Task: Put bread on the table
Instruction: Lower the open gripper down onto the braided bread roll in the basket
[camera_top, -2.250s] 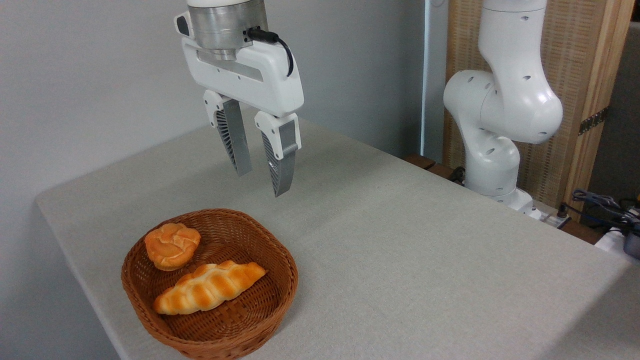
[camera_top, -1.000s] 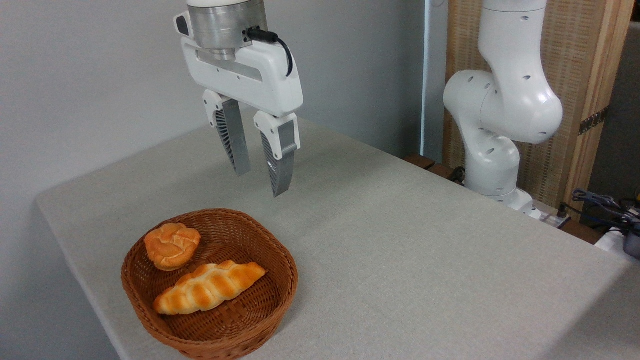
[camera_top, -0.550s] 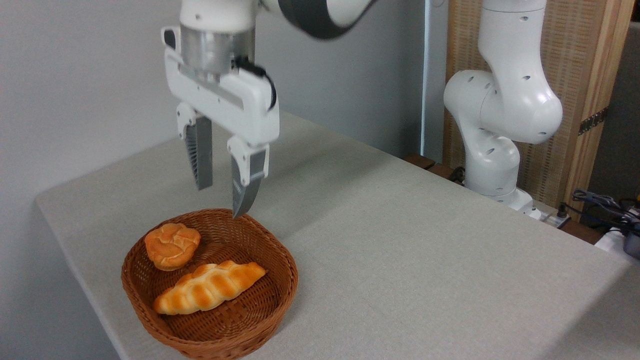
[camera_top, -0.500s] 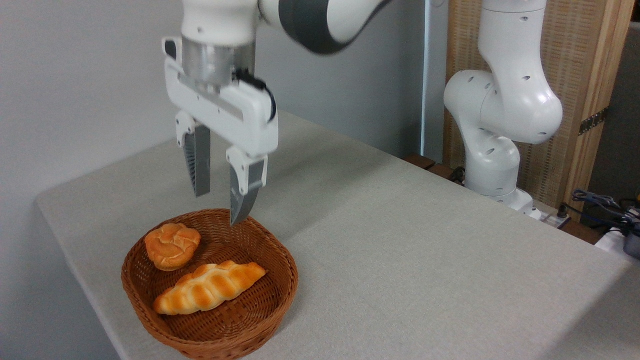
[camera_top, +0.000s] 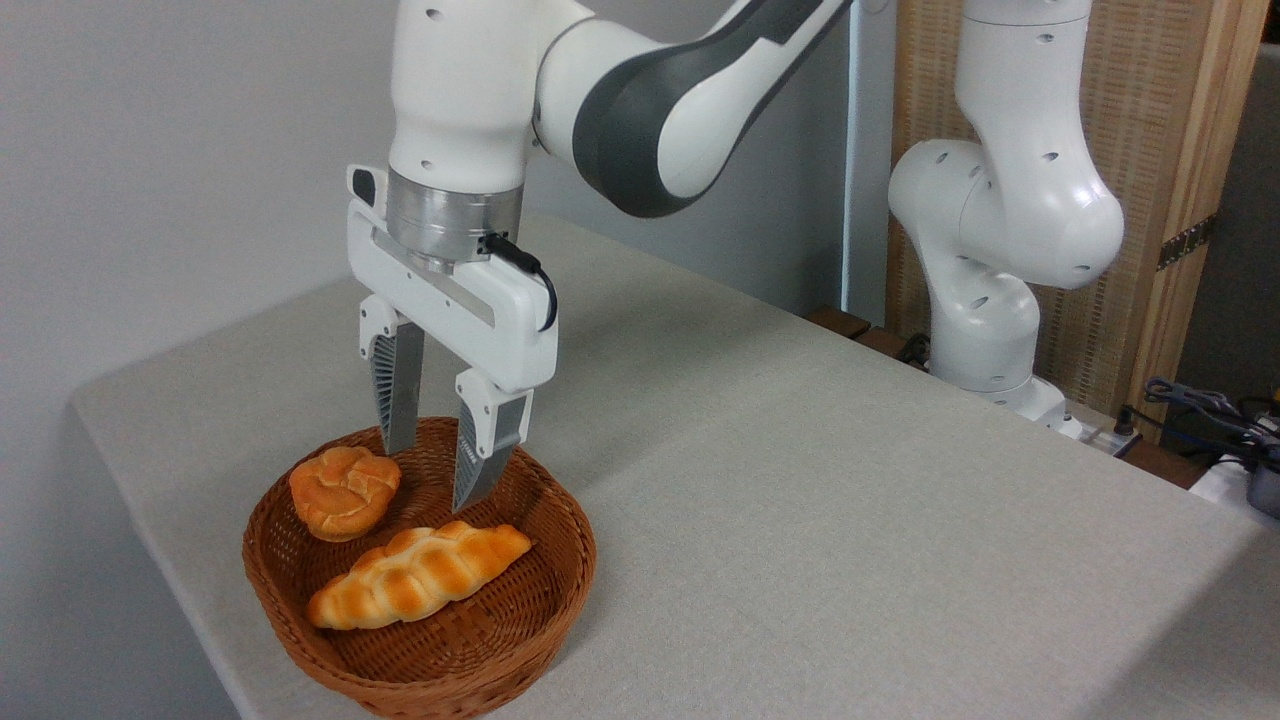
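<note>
Since half a second earlier, the white two-finger end effector (camera_top: 433, 478) had dropped lower, so that its grey fingertips (camera_top: 470, 488) reached into the brown woven wicker basket (camera_top: 545, 590), the far finger ending just beside the small round orange bun (camera_top: 344, 491). Its jaws stood apart with a clear gap between them and held nothing. The long braided golden-orange bread (camera_top: 418, 574) lay in the basket below and in front of the fingertips, not touched by them. Its long axis ran diagonally, one tapered end pointing to the lower left near the basket wall and the other to the upper right toward the basket's right wall. The basket sat on the light grey-beige cloth worktop (camera_top: 800, 480), near its front left edge, and the basket's near rim was just above the bottom of the picture. Whether the far fingertip touched the bun could not be told.
</note>
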